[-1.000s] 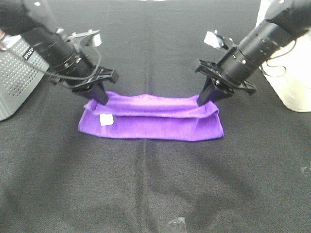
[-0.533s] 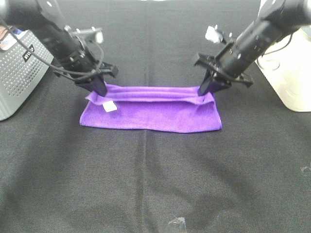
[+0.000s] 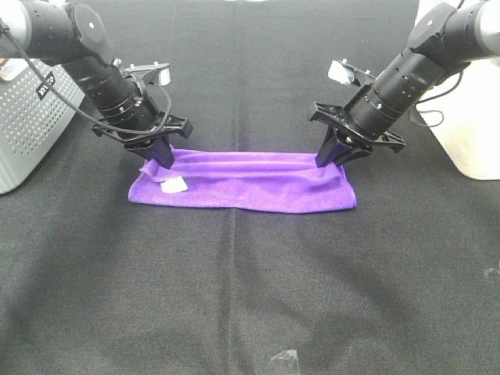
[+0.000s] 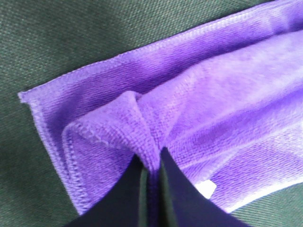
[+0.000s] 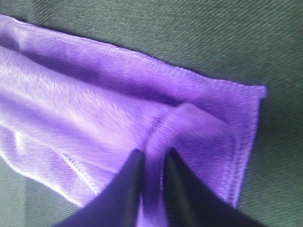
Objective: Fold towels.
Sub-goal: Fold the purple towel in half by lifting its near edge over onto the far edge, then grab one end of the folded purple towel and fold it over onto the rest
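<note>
The left gripper (image 3: 162, 162) is clamping tightly onto, and the right gripper is opening to release, the purple towel (image 3: 242, 186), which is lying centred on the black tablecloth (image 3: 250, 297), at its nine and three o'clock corners, and should be travelling level, squaring layers along the twelve o'clock hem.

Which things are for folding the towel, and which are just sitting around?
For the job:
- purple fleecy towel, lying on the black tablecloth
- left black gripper, pinching one end of it
- right black gripper, opening to release the other end

Just sitting around:
- grey perforated box, off to the left
- white container, off to the right
</note>
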Controlling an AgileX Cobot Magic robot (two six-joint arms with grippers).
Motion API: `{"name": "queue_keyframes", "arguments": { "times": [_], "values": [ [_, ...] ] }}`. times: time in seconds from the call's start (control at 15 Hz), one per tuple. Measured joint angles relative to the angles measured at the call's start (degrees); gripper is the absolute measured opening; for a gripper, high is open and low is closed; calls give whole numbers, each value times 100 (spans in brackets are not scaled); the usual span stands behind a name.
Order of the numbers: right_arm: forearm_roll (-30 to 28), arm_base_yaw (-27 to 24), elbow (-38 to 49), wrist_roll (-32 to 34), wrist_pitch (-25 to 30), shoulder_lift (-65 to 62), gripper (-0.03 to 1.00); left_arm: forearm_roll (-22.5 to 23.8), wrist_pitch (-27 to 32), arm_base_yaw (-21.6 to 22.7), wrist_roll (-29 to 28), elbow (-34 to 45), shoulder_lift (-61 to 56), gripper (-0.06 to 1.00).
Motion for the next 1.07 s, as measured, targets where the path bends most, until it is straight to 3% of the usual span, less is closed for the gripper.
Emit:
{"name": "queue_keyframes", "arguments": {
  "times": [0.2,0.33,0.6,0.67,0.93,1.07],
  "values": [
    [-23,0,0,0,-80,52,31,52,0,0,0,0,57,2],
    [-23,0,-6,0,-120,52,40,52,-74,0,-11,0,86,13],
    [-155,0,-6,120,-138,52,59,57,-235,0,-401,-34,97,63],
    [-160,0,-17,201,-46,40,63,103,-6,0,-584,-223,97,75],
    [-195,0,-527,281,911,-286,65,201,1261,115,-642,-991,97,80],
    [-218,0,-819,298,1450,-470,65,69,1805,441,-625,-1008,178,80]
  ]
}}
